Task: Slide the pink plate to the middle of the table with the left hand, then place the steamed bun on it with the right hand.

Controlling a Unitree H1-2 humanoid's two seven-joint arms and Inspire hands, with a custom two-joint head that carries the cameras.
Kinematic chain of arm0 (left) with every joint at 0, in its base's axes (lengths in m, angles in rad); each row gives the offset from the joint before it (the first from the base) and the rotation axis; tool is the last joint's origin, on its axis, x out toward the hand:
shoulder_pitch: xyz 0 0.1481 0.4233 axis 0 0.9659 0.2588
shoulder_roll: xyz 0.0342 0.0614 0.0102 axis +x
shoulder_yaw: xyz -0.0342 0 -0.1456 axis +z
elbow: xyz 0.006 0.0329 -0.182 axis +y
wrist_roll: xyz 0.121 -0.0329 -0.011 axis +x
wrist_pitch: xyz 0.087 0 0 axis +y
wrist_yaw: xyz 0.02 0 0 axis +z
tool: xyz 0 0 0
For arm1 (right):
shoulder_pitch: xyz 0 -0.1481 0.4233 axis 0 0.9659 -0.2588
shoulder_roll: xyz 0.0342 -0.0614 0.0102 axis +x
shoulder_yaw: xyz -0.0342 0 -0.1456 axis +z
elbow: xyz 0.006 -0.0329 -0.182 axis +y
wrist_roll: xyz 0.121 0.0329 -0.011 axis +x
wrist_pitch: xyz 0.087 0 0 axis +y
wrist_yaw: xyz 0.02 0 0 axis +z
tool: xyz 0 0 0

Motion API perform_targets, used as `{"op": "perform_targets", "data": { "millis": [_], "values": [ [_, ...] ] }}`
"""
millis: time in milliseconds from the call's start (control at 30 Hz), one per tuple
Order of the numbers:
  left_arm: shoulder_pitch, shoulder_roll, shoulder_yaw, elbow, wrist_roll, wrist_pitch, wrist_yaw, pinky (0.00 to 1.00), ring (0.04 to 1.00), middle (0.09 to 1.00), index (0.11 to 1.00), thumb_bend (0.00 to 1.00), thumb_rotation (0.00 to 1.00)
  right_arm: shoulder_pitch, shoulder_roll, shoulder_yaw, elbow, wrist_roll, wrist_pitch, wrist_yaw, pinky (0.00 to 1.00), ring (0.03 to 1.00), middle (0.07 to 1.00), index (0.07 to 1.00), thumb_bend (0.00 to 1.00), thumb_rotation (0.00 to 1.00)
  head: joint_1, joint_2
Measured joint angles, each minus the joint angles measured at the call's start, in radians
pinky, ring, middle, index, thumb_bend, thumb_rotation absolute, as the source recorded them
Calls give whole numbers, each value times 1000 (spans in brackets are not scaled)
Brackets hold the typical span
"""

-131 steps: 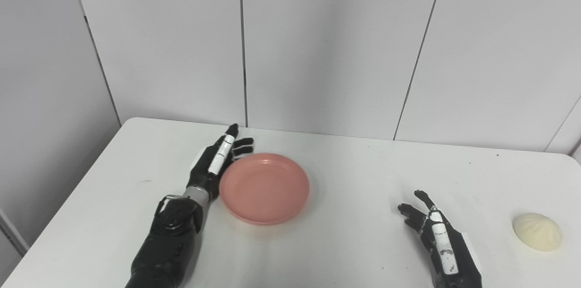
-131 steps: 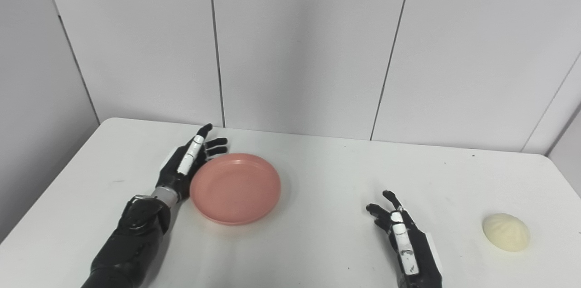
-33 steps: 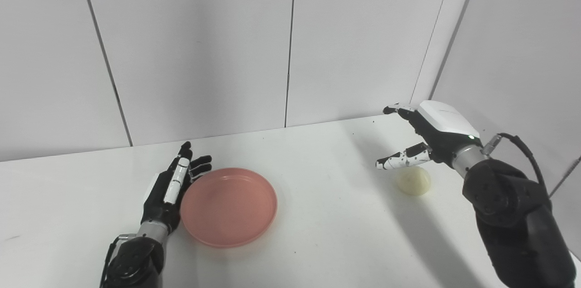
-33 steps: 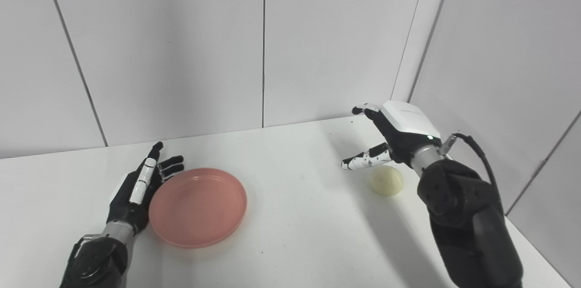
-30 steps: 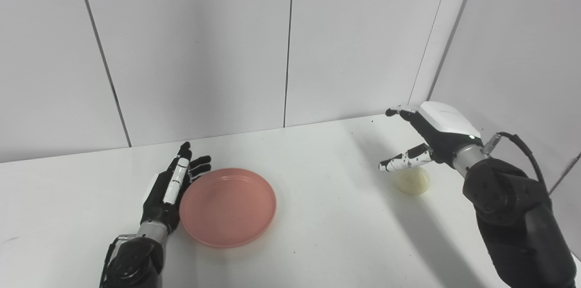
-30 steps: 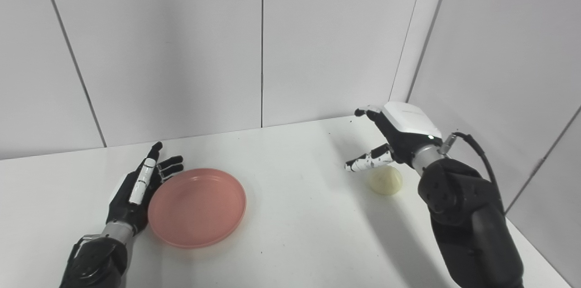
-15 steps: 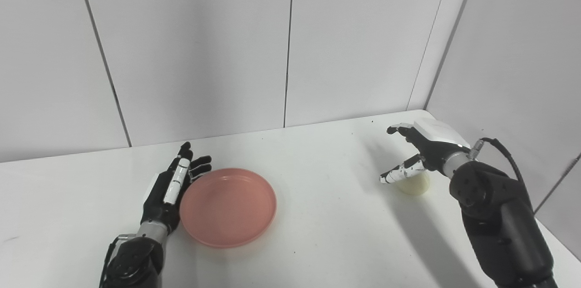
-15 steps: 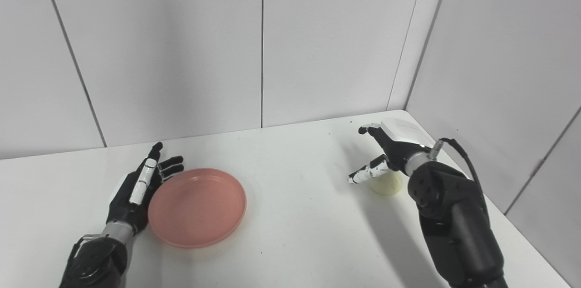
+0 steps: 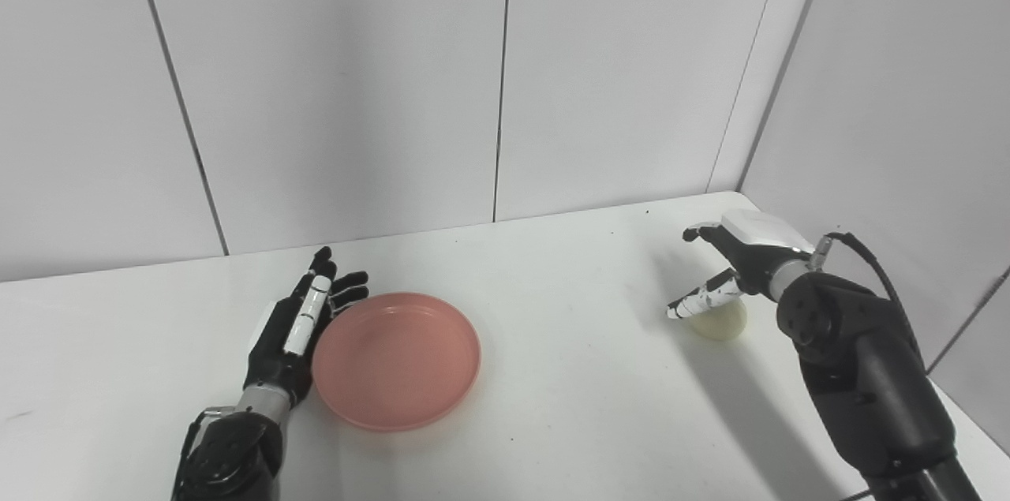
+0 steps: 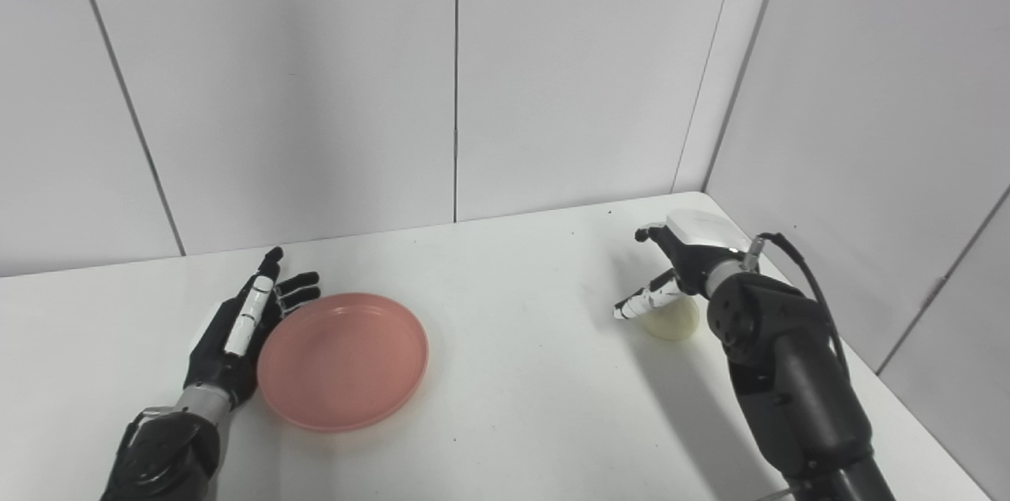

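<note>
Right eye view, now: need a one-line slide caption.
Right hand open over the steamed bun near the table's right edge; left hand open beside the empty pink plate.

The left hand rested low on its edge near the table's left part, fingers spread and pointing toward the far edge, holding nothing. The right arm reached toward the far right corner; the right hand hung palm down there, thumb and fingers apart and curved, not closed on anything.
</note>
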Motion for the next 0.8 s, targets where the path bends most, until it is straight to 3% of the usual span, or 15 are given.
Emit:
{"op": "perform_targets", "data": {
  "millis": [267, 800],
  "values": [
    [-1, 1, 1, 1, 0, 0, -3, 758, 775, 763, 968, 649, 821, -1, -25, 20, 67, 3, 0, -10, 631, 849, 914, 851, 1000, 487, 0, 2],
    [-12, 3, 3, 23, -10, -2, -23, 773, 773, 762, 980, 648, 819, -3, -57, 86, 233, 78, 0, -120, 667, 881, 932, 849, 1000, 496, 12, 3]
  ]
}}
